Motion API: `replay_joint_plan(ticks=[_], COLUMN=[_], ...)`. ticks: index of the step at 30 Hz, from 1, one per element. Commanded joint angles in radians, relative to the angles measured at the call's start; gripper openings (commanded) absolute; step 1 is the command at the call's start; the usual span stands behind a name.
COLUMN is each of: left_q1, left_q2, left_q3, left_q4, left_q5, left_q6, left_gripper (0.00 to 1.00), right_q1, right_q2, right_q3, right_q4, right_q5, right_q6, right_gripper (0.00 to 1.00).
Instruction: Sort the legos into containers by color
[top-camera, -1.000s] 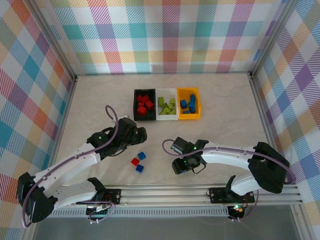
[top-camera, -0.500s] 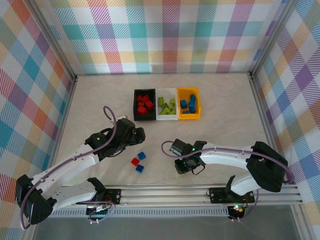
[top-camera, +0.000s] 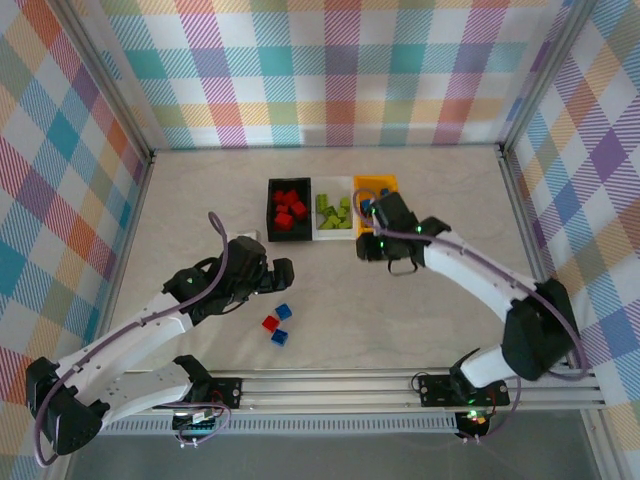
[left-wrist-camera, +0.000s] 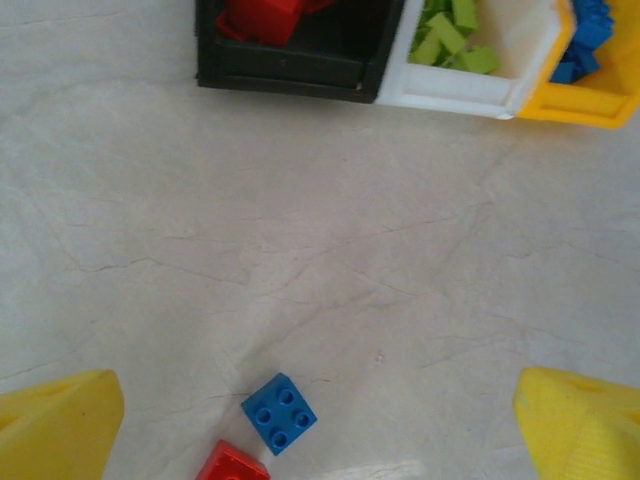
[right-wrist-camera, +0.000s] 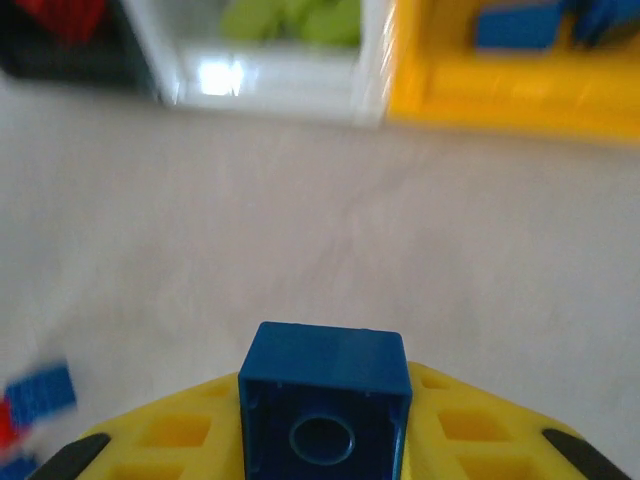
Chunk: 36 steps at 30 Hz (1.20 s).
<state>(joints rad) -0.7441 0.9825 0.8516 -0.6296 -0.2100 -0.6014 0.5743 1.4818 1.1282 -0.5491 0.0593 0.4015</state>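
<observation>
The right arm is being held outstretched toward the orange-yellow bin (right-wrist-camera: 500, 95), with the right gripper (right-wrist-camera: 325, 430) being clamped on a blue brick (right-wrist-camera: 325, 370), hollow underside showing. The left gripper (left-wrist-camera: 320, 420) is being held wide above a loose blue brick (left-wrist-camera: 280, 412) and a red brick (left-wrist-camera: 232, 465) on the table (left-wrist-camera: 400, 250).
</observation>
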Motion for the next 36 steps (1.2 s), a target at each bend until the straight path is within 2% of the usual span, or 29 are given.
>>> replay_joint_plan(ticks=[1, 5, 11, 15, 18, 23, 29, 33, 36], left_q1=[-0.002, -0.003, -0.003, -0.003, -0.002, -0.006, -0.094, -0.151, -0.170], left_q2=[-0.026, -0.042, -0.059, -0.067, -0.059, 0.019, 0.167, 0.240, 0.229], left_q3=[0.020, 0.007, -0.019, -0.030, -0.027, -0.030, -0.054, -0.082, -0.107], left_q4=[0.039, 0.060, 0.034, 0.030, 0.021, -0.033, -0.072, -0.090, -0.121], left_q5=[0.074, 0.156, 0.155, 0.164, 0.169, 0.166, 0.151, 0.129, 0.099], left_q6=[0.061, 0.089, 0.074, 0.068, 0.069, 0.051, 0.003, -0.042, -0.100], left_gripper=[1.00, 1.00, 1.00, 1.00, 1.00, 0.99, 0.89, 0.77, 0.76], right_q1=[-0.077, -0.153, -0.194, -0.194, -0.193, -0.160, -0.114, -0.113, -0.114], right_q2=[0.134, 0.308, 0.454, 0.478, 0.437, 0.286, 0.134, 0.056, 0.030], right_q3=[0.093, 0.258, 0.402, 0.432, 0.420, 0.285, 0.063, -0.036, -0.064], right_q4=[0.055, 0.067, 0.037, 0.038, 0.047, 0.106, 0.167, 0.190, 0.185], right_q5=[-0.024, -0.023, -0.006, -0.009, -0.012, -0.045, -0.066, -0.077, -0.068], right_q6=[-0.031, -0.004, 0.011, 0.017, 0.020, 0.022, 0.047, 0.060, 0.053], right_gripper=[0.35, 0.37, 0.40, 0.67, 0.75, 0.77, 0.77, 0.77, 0.77])
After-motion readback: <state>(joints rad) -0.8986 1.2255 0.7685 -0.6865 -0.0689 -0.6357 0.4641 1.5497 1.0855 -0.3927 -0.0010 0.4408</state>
